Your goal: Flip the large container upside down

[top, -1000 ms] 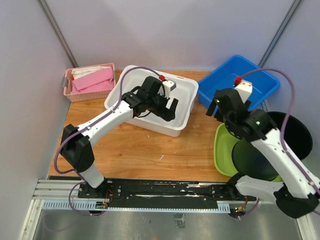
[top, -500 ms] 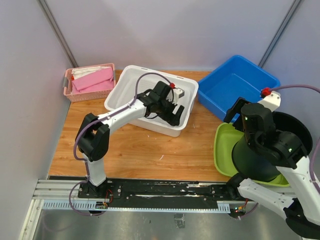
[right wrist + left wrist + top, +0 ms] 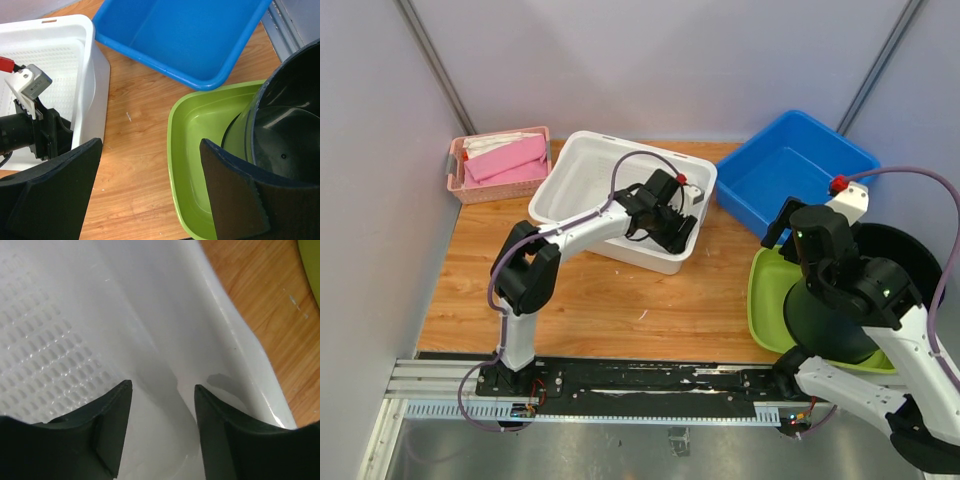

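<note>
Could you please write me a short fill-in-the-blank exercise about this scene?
The large container that the left gripper reaches into is ___ in colour. The black bucket stands inside the ___ tub. The pink basket sits at the far ___ corner of the table. The right gripper has its jaws ___.
Missing words: white; green; left; open.

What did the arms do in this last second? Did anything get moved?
The left gripper slid right across the white container to its right wall, jaws apart, gripping nothing yet. The right gripper drew back toward the green tub, open. All tubs and the pink basket stayed put.
</note>
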Robot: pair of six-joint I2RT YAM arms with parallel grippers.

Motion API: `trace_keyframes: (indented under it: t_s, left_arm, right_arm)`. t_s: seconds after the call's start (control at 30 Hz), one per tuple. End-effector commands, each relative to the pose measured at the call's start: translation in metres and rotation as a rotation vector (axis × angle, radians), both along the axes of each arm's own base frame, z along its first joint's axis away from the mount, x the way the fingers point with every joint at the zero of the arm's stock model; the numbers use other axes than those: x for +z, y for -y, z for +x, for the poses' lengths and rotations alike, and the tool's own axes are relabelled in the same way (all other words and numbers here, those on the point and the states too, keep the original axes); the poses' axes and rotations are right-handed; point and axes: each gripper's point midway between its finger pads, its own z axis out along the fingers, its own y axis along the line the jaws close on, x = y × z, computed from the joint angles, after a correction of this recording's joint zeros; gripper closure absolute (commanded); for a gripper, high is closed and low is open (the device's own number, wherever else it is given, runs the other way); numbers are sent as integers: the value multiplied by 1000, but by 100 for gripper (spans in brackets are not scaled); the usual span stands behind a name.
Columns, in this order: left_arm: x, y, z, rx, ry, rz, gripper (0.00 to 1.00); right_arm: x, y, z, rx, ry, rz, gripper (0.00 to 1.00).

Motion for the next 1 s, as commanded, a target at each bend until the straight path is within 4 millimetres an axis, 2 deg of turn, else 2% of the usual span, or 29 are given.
trace_keyframes:
  t_s: [0.0, 0.2, 0.23, 0.4, 0.57, 0.63, 0.73, 0.87, 0.97]
  left_arm:
    - [20, 8, 9, 6, 81, 7, 52]
    - [73, 18, 8, 15, 163, -12, 98]
    - [85, 17, 8, 22, 175, -18, 99]
    - [153, 3, 11, 109, 275, -80, 100]
    - [226, -12, 9, 180, 382, -189, 100]
    - [248, -20, 7, 208, 414, -210, 100]
    - [279, -37, 3, 267, 463, -247, 100]
    - [324, -64, -7, 373, 522, -328, 100]
    - [356, -85, -15, 456, 561, -401, 100]
  right_arm:
    - [-6, 5, -5, -12, -8, 1, 19]
    - [-12, 2, -5, -2, -25, 2, 20]
    - [-16, -2, -3, 12, -36, -2, 20]
    - [-40, -34, 12, 106, -126, -14, 21]
    - [-68, -79, 32, 212, -235, 15, 23]
    - [-78, -99, 38, 264, -279, 39, 24]
    - [-90, -117, 45, 311, -316, 57, 24]
    - [-93, -133, 49, 367, -312, 88, 24]
    - [-85, -133, 50, 378, -270, 102, 23]
